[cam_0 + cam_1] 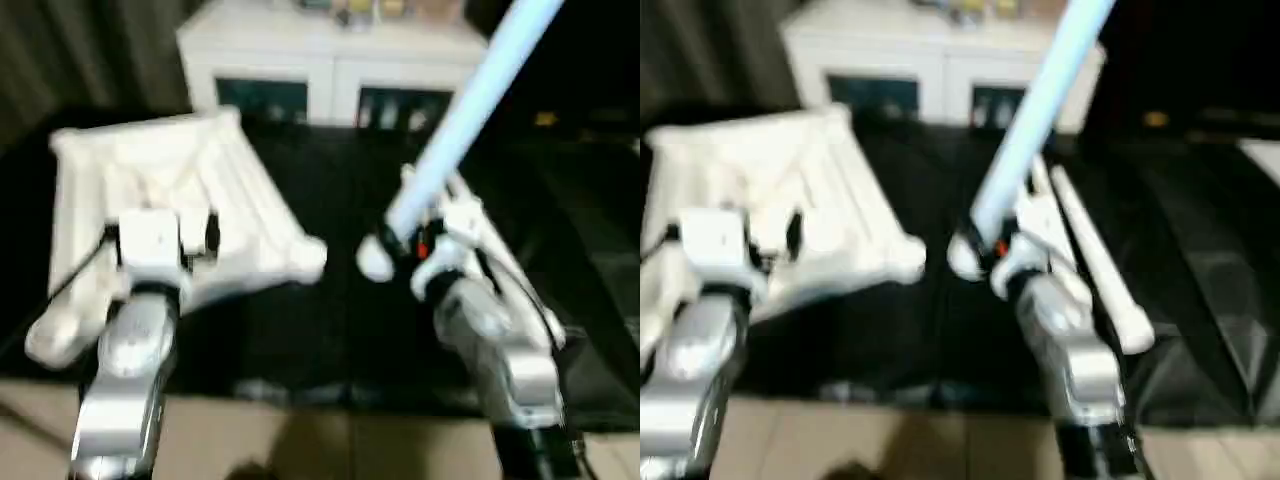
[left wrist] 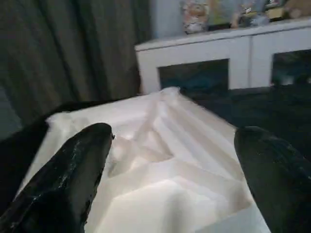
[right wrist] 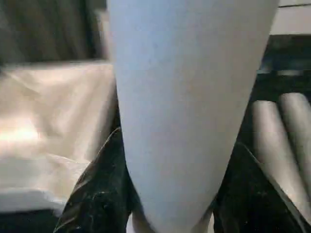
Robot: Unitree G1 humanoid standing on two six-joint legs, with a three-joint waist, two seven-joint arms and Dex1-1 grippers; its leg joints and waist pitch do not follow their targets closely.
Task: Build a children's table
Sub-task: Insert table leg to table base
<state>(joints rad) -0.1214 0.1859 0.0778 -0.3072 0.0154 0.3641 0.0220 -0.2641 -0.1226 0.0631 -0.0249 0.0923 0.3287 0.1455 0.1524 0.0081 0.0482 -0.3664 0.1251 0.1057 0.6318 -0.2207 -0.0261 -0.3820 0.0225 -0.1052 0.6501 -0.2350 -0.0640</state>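
Silver forearms reach over pale floor onto a black surface (image 1: 340, 330). At left, the left tool (image 2: 180, 170) hangs spread wide over the upturned table top (image 1: 170, 190). At right, the right tool (image 3: 165, 194) is clamped on a raised leg (image 1: 470, 100), two more legs (image 1: 1095, 250) beside. Beyond stand dark curtains (image 2: 73, 53) and a white cabinet (image 1: 330, 60).

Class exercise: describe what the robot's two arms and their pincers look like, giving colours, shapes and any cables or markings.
Both forearms are rounded silver tubes ending in boxy white wrist blocks. The left pincer has two thick, glossy black fingers with rounded tips. The right pincer has the same black fingers. A thin dark cable runs along the left wrist, and a small red mark sits near the right wrist.
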